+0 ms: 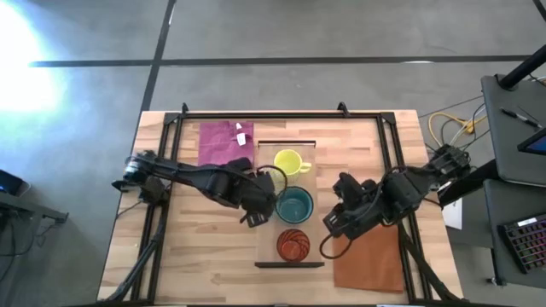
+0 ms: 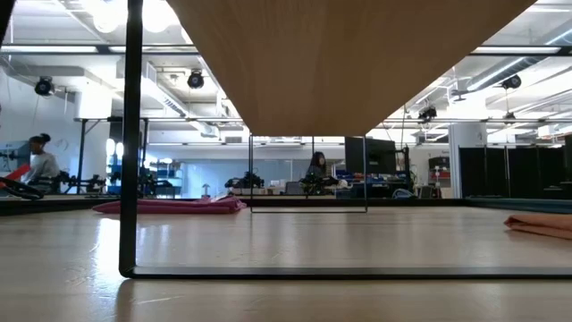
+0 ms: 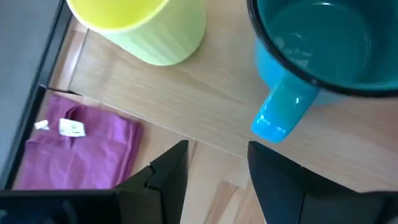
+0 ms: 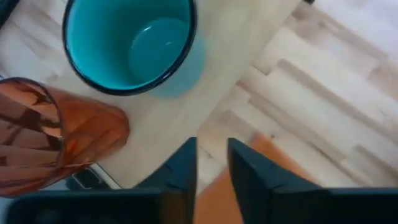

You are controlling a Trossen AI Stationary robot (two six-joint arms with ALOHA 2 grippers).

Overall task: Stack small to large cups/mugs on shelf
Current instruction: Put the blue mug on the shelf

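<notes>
Standing at frame centre, 3 cups line the shelf (image 1: 266, 247): yellow mug (image 1: 288, 161), teal mug (image 1: 295, 205), red-orange cup (image 1: 293, 244); left gripper (image 1: 258, 211) and right gripper (image 1: 334, 223) flank them, both released.

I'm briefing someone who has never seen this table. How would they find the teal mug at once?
Start at the pale wooden shelf lying down the middle of the table, where three cups stand in a row. The teal mug is the middle one, between the yellow mug and the red-orange cup. It alone is blue-green with a dark rim, its handle pointing toward the left hand.
</notes>
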